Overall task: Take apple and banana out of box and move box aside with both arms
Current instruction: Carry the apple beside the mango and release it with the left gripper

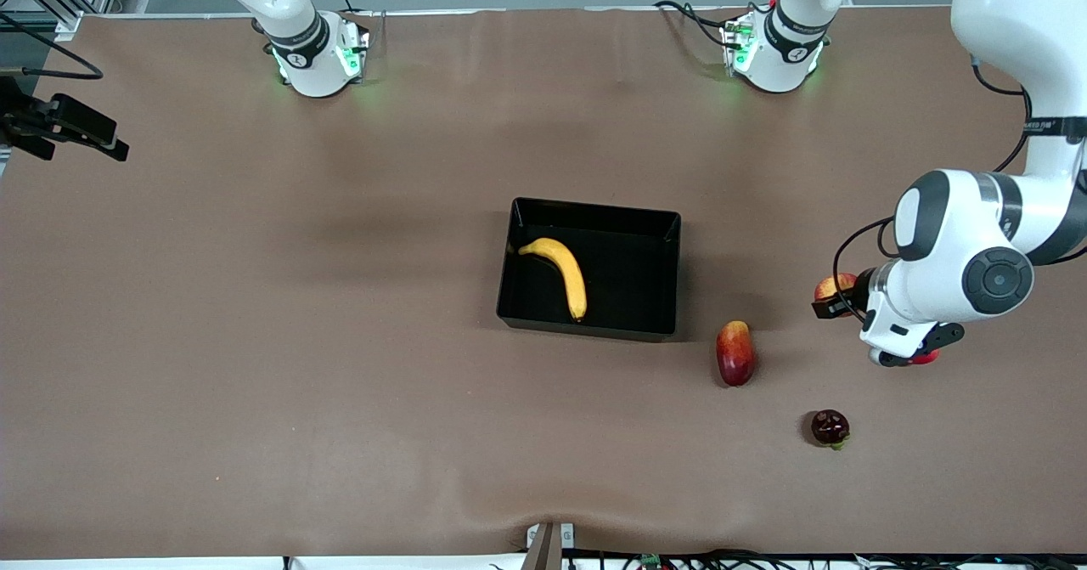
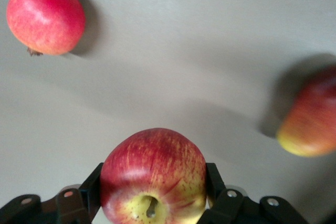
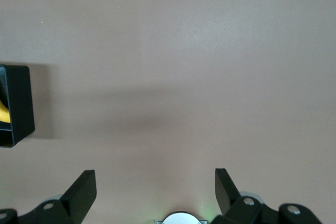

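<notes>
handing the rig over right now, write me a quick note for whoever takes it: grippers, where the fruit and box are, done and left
Left gripper: shut on the apple, over the table at the left arm's end, near the pomegranate.
Right gripper: open, holding nothing, over bare table on the right arm's side of the box; that arm waits.
Box: mid-table, with the banana lying in it.
Done: apple is out of the box.
Left: set the apple down, take the banana out, then move the box aside with both arms.
</notes>
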Robot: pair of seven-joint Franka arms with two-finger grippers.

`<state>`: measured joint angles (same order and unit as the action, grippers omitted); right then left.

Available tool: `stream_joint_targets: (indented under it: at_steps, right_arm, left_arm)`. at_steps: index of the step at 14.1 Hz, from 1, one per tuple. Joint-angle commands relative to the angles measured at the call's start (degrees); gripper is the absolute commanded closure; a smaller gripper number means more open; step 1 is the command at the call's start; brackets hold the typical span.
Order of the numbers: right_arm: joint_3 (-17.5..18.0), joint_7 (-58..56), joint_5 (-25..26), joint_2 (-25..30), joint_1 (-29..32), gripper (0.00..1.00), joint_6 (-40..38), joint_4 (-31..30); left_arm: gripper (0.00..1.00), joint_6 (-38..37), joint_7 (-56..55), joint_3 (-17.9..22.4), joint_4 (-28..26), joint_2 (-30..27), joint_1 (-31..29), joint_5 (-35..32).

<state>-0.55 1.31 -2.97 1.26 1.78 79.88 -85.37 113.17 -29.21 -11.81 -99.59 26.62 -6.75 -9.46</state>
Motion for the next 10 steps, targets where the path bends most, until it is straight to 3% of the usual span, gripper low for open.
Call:
stream_joint_targets:
  at_steps: [1,9,10]
  right_arm:
    - [-0.1,-0.4,-0.2,-0.4,0.3,0.0,-0.9,1.2]
    - [-0.1,-0.4,-0.2,-0.4,0.3,0.0,-0.8,1.2]
    - [-0.1,-0.4,-0.2,-0.4,0.3,0.0,-0.8,1.2]
  left_arm:
    - [1.0,6.6,0.4,-0.7,-3.9,1.3,-3.2,-2.7]
    - [1.0,14.9,6.5,-0.2,-2.9,9.6,-6.9,-2.7]
    - [0.93,15.0,6.5,-0.2,-2.7,10.3,-6.9,-2.7]
